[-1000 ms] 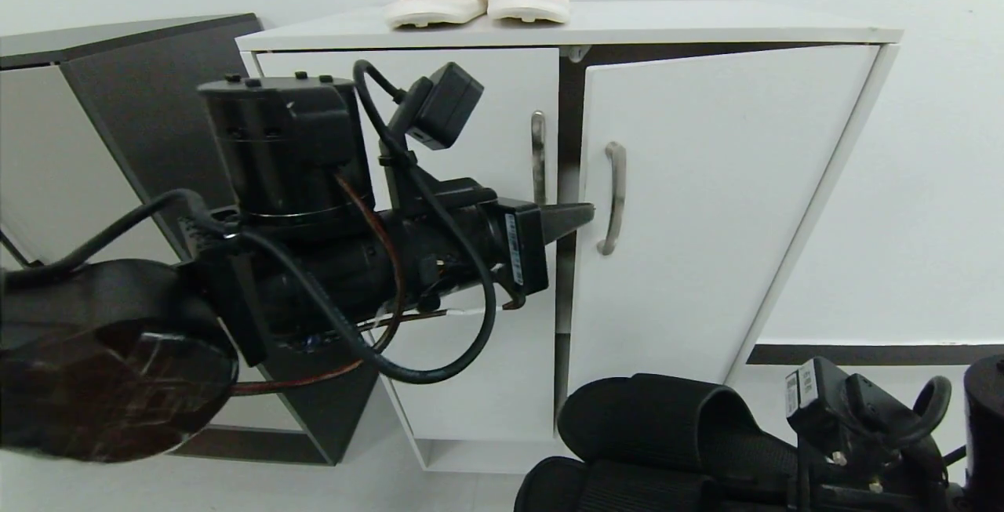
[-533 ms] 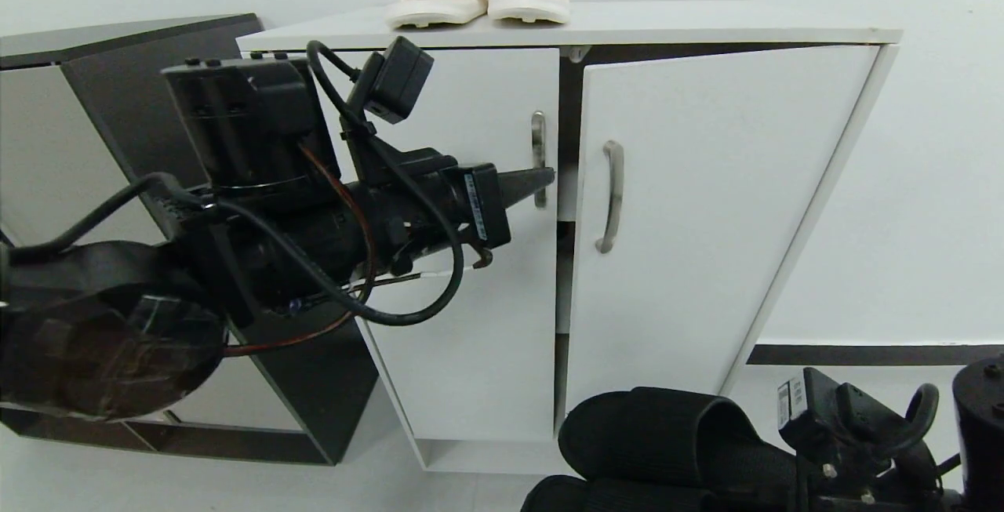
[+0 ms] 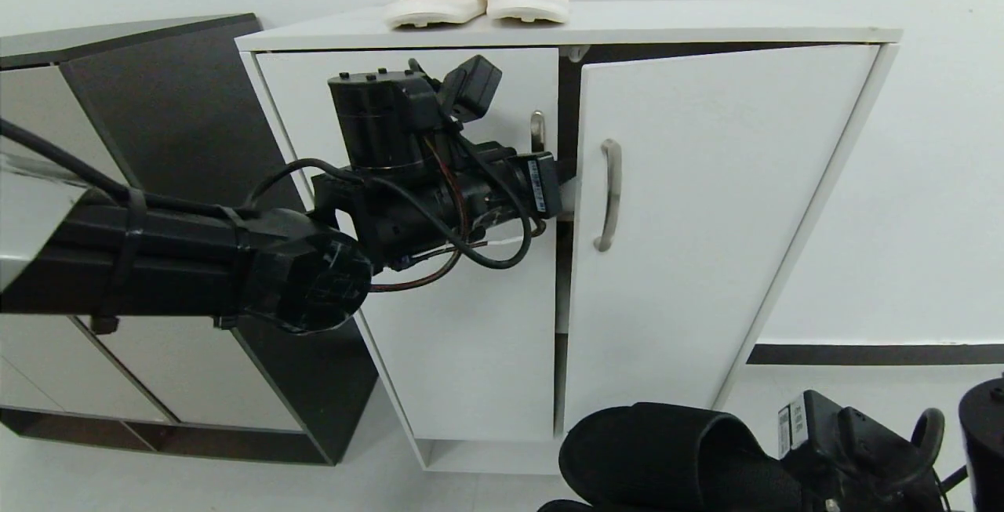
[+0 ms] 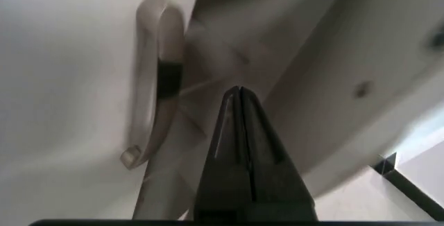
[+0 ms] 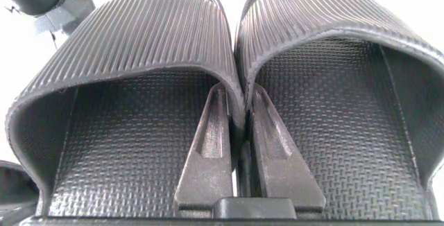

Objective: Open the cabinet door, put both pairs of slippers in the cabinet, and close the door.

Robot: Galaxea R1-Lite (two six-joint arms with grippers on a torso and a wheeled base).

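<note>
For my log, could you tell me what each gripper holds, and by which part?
The right gripper pinches the black slippers by their adjoining strap sides; the left gripper holds nothing.

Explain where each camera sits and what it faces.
Head view: on the head, facing forward-down at the white two-door cabinet; left arm, left gripper at its door gap.
Left wrist view: on that wrist, facing the gap and a curved metal handle past the shut left gripper.
Right wrist view: on that wrist, facing black ribbed rubber slippers clamped by the right gripper.
Shared: head and left wrist show the left gripper.
</note>
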